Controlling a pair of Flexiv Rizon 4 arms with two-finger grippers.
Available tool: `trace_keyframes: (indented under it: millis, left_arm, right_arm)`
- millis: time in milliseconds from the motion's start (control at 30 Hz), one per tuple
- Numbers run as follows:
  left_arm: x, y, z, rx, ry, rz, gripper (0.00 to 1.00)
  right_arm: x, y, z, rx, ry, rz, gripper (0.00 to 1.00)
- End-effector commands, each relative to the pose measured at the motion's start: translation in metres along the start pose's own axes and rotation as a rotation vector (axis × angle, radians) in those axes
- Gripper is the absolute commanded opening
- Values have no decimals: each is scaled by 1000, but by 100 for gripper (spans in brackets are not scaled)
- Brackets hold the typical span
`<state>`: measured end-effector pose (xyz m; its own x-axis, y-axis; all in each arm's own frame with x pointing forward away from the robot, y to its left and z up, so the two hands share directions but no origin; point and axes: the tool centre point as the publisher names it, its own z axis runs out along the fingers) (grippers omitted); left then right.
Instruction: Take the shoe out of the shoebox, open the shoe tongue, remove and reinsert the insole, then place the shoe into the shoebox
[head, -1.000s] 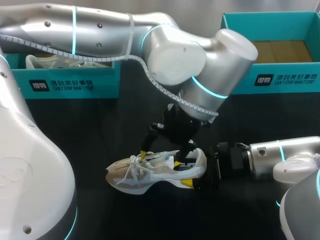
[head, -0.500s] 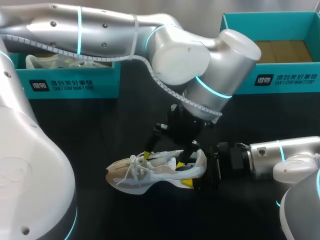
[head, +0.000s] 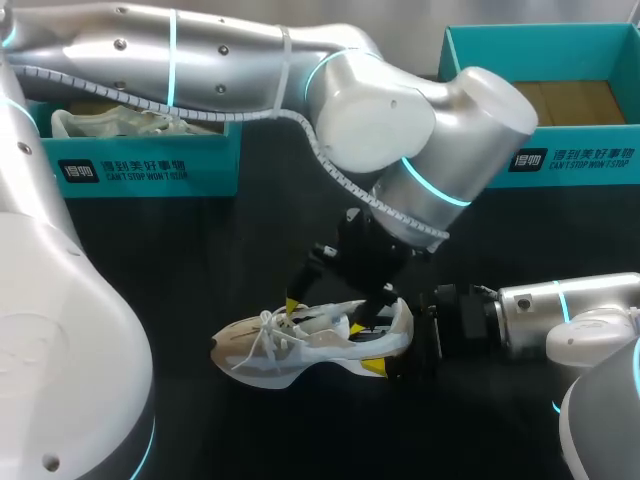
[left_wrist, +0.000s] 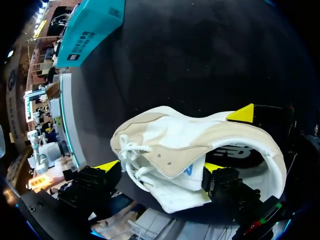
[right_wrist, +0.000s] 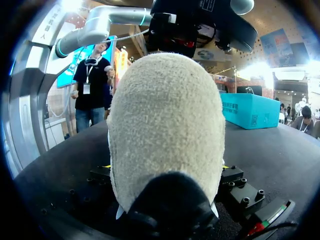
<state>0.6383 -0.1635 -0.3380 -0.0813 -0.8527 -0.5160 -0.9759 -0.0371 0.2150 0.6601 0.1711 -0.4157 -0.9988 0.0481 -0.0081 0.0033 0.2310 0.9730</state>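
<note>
The black bench (head: 200, 250) carries everything. Two teal shoeboxes stand well behind the shoe (head: 300, 345), one (head: 150, 165) to its left and one (head: 560, 160) to its right. The shoe stands on the bench, outside both boxes. The right claw (right_wrist: 166, 175) grips its heel from two sides. The left claw (left_wrist: 161, 166) hangs over its tongue with fingers spread apart.
</note>
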Motion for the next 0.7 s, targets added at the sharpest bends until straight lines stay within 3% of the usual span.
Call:
trace_keyframes:
  millis: [33,300,400,433,500,700]
  left_arm:
    - [-7,3,-4,1,14,-491,100]
    - [-9,5,-6,-22,38,-488,99]
    - [-11,7,-5,-25,41,-486,73]
    - [-12,7,-6,-27,47,-482,60]
    - [-13,8,-6,-37,59,-467,49]
    - [-9,10,-6,-52,75,-440,43]
  right_arm:
    - [0,1,0,4,-1,1,0]
    - [0,1,0,4,-1,1,0]
    - [0,1,0,4,-1,1,0]
    - [0,1,0,4,-1,1,0]
    - [0,1,0,4,-1,1,0]
    - [0,1,0,4,-1,1,0]
